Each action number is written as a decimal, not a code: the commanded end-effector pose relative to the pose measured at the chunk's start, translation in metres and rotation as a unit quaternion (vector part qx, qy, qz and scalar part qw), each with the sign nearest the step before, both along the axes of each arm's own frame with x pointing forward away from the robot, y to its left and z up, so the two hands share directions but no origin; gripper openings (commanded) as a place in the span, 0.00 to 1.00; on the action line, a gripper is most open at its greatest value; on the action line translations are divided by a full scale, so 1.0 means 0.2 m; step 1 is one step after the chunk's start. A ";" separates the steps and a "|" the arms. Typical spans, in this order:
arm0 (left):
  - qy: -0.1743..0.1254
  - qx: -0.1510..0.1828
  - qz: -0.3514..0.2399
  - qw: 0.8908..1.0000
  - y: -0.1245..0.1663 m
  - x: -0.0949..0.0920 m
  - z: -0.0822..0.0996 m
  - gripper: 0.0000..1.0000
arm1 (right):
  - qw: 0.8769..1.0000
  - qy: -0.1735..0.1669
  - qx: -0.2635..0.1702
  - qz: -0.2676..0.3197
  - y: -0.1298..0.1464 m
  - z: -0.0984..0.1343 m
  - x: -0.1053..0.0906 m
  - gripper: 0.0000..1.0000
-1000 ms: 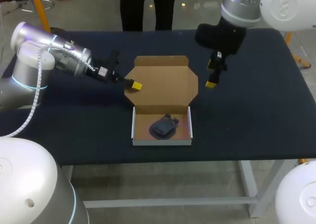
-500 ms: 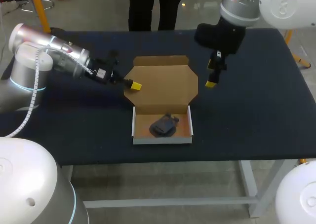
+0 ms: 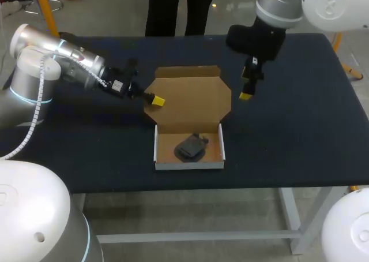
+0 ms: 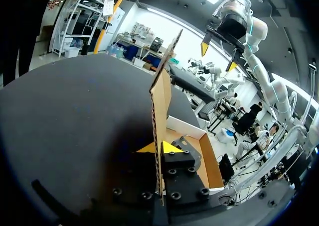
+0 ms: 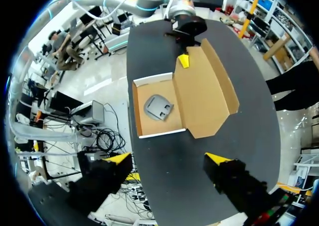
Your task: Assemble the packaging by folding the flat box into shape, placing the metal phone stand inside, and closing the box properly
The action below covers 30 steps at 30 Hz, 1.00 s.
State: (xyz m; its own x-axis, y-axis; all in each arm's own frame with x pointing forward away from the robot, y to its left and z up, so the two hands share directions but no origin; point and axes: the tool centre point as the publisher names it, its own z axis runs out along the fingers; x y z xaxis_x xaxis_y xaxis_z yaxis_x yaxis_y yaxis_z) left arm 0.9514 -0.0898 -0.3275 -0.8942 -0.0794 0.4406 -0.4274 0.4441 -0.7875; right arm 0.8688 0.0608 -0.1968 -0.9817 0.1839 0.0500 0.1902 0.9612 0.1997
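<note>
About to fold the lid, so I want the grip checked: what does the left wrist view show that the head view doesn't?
Only the left wrist view: the lid seen edge-on, passing between the two yellow tips of the left tool, one tip on each face. Only the head view: the lid's full outline. Both: the phone stand lying in the box tray, and the right tool, open and apart from the lid.
</note>
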 end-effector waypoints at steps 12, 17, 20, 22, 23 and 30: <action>0.001 0.000 -0.002 1.000 0.01 0.01 0.00 0.00 | 1.000 -0.009 -0.013 0.008 0.05 0.08 0.02 1.00; -0.036 0.012 0.002 0.999 0.00 -0.02 0.01 0.00 | 1.000 -0.009 -0.018 0.010 0.07 0.09 0.02 1.00; -0.057 0.010 0.005 0.998 0.00 -0.04 0.02 0.00 | 1.000 -0.009 -0.019 0.011 0.07 0.09 0.02 1.00; -0.074 0.013 0.007 0.997 0.01 -0.05 0.03 0.00 | 1.000 -0.009 -0.020 0.011 0.07 0.09 0.02 1.00; -0.082 0.013 0.008 0.997 0.01 -0.05 0.04 0.00 | 1.000 -0.009 -0.020 0.011 0.07 0.09 0.02 1.00; -0.138 0.019 0.016 0.990 0.00 -0.08 0.05 0.00 | 1.000 -0.007 -0.020 0.012 0.08 0.08 0.01 1.00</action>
State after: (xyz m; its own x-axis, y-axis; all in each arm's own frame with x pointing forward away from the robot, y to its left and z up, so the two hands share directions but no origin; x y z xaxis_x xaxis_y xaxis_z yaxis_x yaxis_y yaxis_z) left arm 0.9445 -0.0911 -0.3186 -0.9735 -0.0611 0.2204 -0.2230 0.4673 -0.8555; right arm 0.8706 0.0768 -0.1812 -0.9862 0.1634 0.0260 0.1654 0.9716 0.1692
